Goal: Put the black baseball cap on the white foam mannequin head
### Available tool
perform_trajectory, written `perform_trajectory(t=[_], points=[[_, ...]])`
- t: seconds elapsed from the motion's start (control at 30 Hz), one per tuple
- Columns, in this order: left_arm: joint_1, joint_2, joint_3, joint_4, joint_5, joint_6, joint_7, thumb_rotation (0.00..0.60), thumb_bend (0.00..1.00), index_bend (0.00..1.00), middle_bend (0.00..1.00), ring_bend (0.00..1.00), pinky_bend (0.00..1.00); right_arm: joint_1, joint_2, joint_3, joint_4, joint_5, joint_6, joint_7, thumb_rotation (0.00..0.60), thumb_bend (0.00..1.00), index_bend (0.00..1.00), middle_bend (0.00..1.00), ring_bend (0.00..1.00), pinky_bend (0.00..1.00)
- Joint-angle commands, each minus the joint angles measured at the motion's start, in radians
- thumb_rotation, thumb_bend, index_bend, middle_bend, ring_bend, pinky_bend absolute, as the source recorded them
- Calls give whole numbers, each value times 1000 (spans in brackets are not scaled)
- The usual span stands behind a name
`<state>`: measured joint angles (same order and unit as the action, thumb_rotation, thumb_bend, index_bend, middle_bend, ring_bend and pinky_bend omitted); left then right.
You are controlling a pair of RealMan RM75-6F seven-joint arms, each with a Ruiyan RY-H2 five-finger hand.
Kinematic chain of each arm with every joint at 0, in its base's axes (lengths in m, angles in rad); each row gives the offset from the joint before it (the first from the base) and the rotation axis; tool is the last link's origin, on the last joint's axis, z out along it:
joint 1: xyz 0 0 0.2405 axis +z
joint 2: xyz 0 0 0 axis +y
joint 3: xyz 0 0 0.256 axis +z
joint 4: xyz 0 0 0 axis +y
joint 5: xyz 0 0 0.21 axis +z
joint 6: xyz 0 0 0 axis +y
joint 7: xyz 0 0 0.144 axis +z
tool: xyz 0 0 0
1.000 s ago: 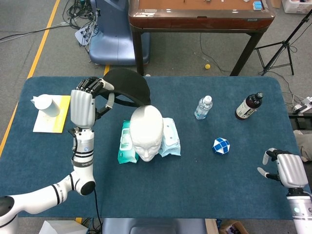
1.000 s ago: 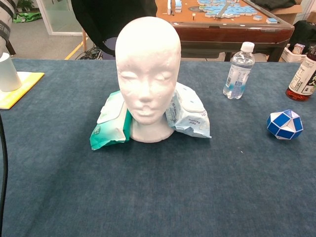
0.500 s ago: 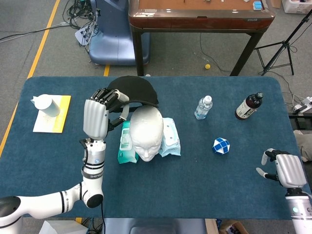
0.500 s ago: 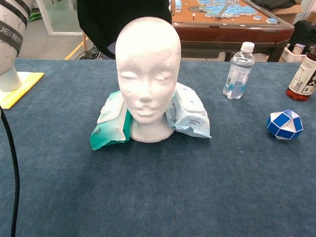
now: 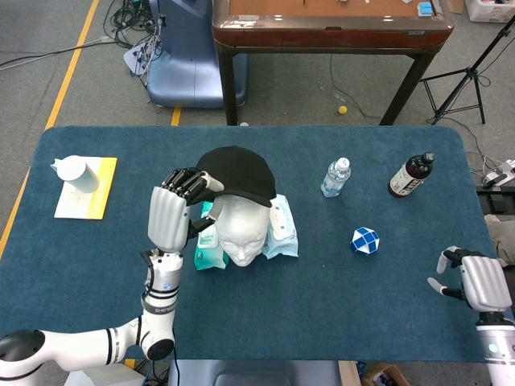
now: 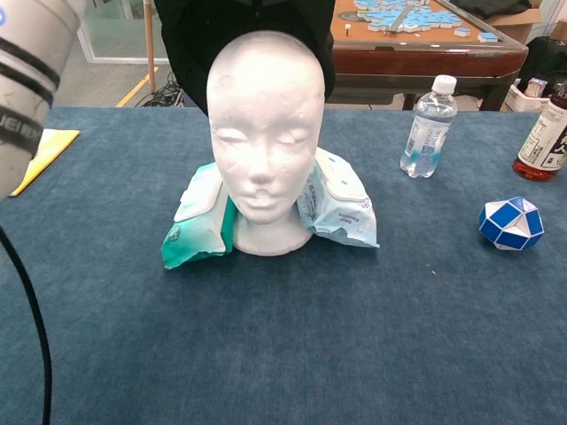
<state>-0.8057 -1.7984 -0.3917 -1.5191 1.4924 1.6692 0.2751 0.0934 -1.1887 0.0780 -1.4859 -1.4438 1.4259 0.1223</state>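
The black baseball cap (image 5: 238, 173) sits tilted over the crown and back of the white foam mannequin head (image 5: 243, 227), with the face left bare. In the chest view the cap (image 6: 197, 46) shows as a dark mass behind and above the white head (image 6: 264, 124), its fabric reaching down both sides of the skull.

The left hand (image 5: 173, 214) is raised just to the left of the mannequin head, back toward the camera, its pale fingertips (image 5: 191, 182) curled onto the cap's left edge, gripping it. In the chest view only the pale forearm shows at the upper left corner.

The right hand (image 5: 478, 281) hovers near the table's right front corner, well apart from everything else, holding nothing; its fingers are partly curled and spread.

The mannequin head stands on the blue table (image 5: 338, 297), flanked by 2 packs of wet wipes: a green-edged pack (image 6: 197, 221) on the left and a light blue pack (image 6: 341, 208) on the right, both touching its neck. Farther right stand a clear water bottle (image 5: 335, 177) and a dark brown bottle (image 5: 410, 174), with a blue-and-white puzzle ball (image 5: 364, 240) nearer the front. At the far left a white cup (image 5: 74, 173) stands on a yellow pad (image 5: 96, 197).
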Motion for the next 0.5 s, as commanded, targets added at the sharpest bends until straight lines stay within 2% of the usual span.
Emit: perform_trajectory(t=[0.03,0.27,0.5], points=[[46,-1,48,-40,32,41,23,600,426,850,586,421,416,-1,-2,-1,1,-2,1,2,600,120,658,542,530,489],[126,-18,158,-76,123,98,50,600,425,845,583,421,416,4,-10,0,-1,-5,-3,-2,600,120,658,542,530,489],[160,-62,228,-20,193,92,47,600,425,843,578,421,416,5,-13,0,-1,-6,-6,-5,600,120,658,542,530,489]])
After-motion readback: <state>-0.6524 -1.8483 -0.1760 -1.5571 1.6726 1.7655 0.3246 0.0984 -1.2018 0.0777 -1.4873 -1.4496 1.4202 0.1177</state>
